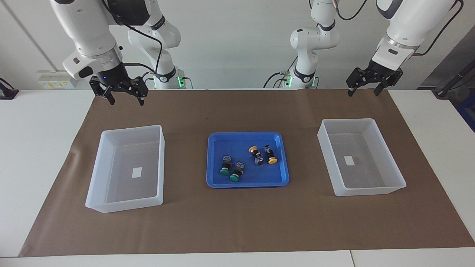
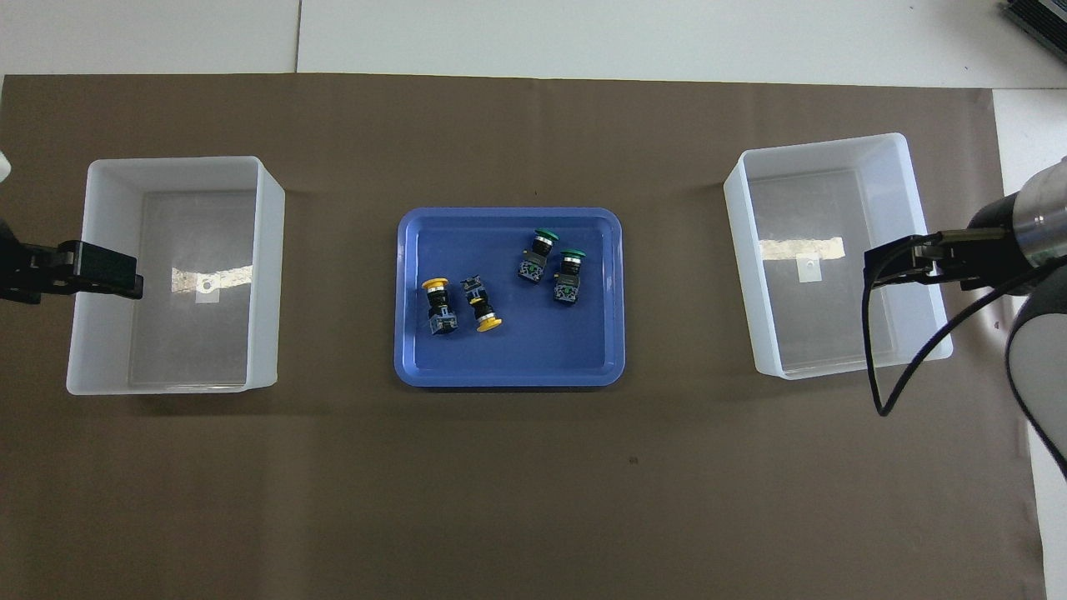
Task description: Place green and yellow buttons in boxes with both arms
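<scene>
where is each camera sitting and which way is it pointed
Facing view: high across the table, looking at the robots; both arms show partly at the top, the left gripper and right gripper open and raised.
Overhead view: high above the robots' end, looking steeply down and forward; only the left gripper and right gripper enter from the sides.
Shared: the blue tray holding the four buttons, between two boxes, turned half a turn between the views.

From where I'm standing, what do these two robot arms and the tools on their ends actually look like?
Both arms are big, glossy white, built from rounded segments with dark bands at the joints. Each ends in a silver ring and a black two-fingered claw: the left tool and the right tool. Thin black cables loop along the arms. A small blue light glows above the right tool; green lights glow at the bases.
</scene>
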{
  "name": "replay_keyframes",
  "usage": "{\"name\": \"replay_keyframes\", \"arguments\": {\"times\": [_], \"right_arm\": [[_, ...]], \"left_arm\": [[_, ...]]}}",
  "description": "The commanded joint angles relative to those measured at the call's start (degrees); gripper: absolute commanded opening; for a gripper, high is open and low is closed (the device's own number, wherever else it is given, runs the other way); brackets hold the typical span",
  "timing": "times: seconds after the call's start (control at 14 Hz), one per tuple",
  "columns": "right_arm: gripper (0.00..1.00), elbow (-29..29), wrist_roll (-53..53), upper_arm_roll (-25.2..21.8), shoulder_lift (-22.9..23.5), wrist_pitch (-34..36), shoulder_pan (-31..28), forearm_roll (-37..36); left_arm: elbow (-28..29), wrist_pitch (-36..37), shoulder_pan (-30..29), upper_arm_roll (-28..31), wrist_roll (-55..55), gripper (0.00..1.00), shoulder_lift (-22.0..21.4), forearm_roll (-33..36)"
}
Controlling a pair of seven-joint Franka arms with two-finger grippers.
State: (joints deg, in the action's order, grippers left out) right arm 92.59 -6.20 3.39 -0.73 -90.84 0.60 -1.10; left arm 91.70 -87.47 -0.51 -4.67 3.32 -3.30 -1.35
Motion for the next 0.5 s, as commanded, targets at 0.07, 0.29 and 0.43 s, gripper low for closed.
{"name": "replay_keyframes", "arguments": {"times": [0.07,0.29,0.43], "right_arm": [[1.0,0.75,0.58,0.22,-0.41,-1.36,-0.51,1.1],[1.0,2.68,-0.04,0.22,-0.5,-6.1,0.28,1.1],[1.0,2.77,-2.66,0.31,0.02,-7.07,1.42,0.75]], "left_arm": [[1.63,-0.59,-0.54,-0.25,-0.34,1.0,-1.18,-0.14],[4.26,-2.86,-0.63,-0.17,1.32,1.0,-2.41,-0.49],[6.02,-5.15,0.07,-0.17,6.67,1.0,-2.85,-0.58]]}}
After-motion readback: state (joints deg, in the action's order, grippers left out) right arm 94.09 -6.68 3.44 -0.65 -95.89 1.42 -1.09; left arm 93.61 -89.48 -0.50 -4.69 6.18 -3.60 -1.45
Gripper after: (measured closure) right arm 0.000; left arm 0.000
